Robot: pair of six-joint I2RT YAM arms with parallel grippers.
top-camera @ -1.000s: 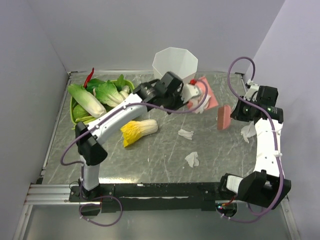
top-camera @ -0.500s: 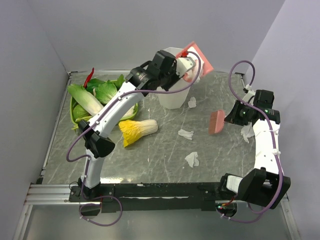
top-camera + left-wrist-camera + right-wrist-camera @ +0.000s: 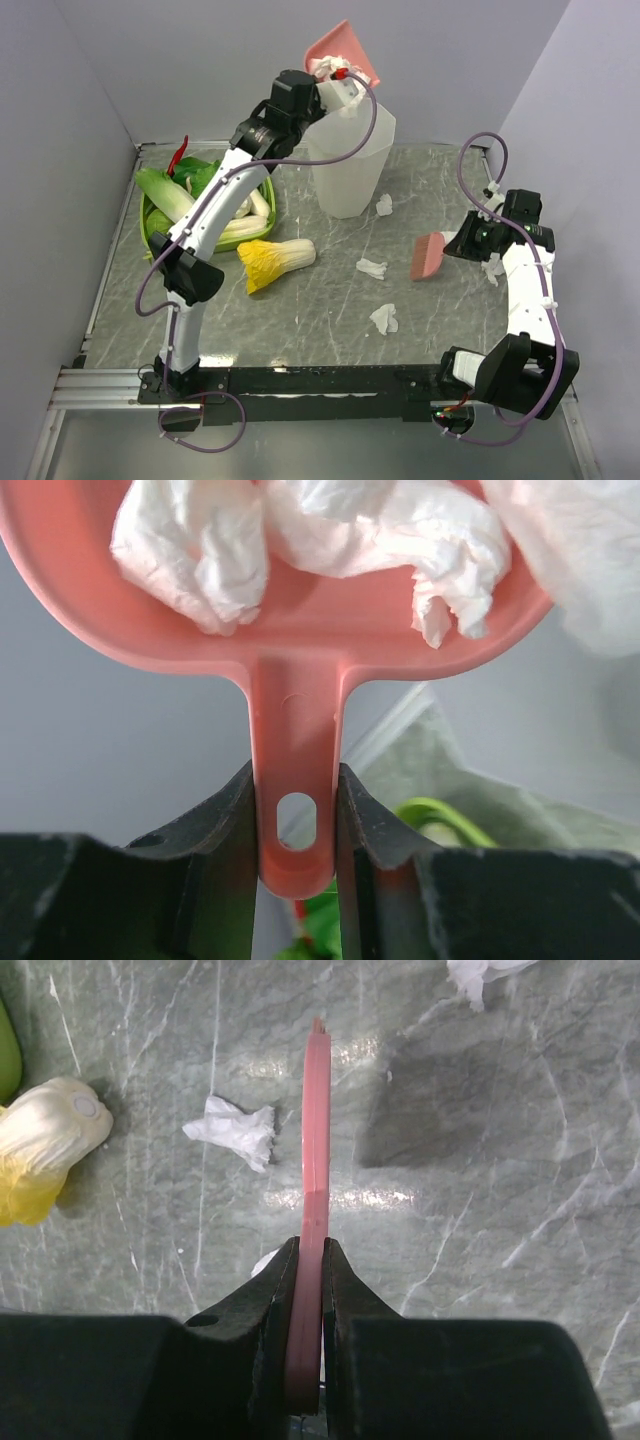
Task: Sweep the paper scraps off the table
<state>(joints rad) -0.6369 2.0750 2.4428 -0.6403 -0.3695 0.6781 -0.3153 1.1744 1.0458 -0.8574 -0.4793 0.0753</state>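
Dustpan [image 3: 300, 630] handle clamped in left tool [image 3: 296, 785], rim cropped; right tool [image 3: 306, 1260] clamps brush [image 3: 316, 1130] edge-on

Grey marble table [image 3: 300, 310] — paper scraps [image 3: 383, 318], white bin [image 3: 345, 180], yellow cabbage [image 3: 272, 262], green basket [image 3: 147, 228].

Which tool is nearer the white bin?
Left. The left tool holds the dustpan above the bin; the right tool, gripping the brush, hangs low to its right.

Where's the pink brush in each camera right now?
Top external: pink brush, right of centre, held by the right gripper.
Left wrist: not in it; pink dustpan there.
Right wrist: brush edge-on at centre.
Shared landmark: yellow cabbage, left of the brush; cabbage at the right wrist view's left edge.
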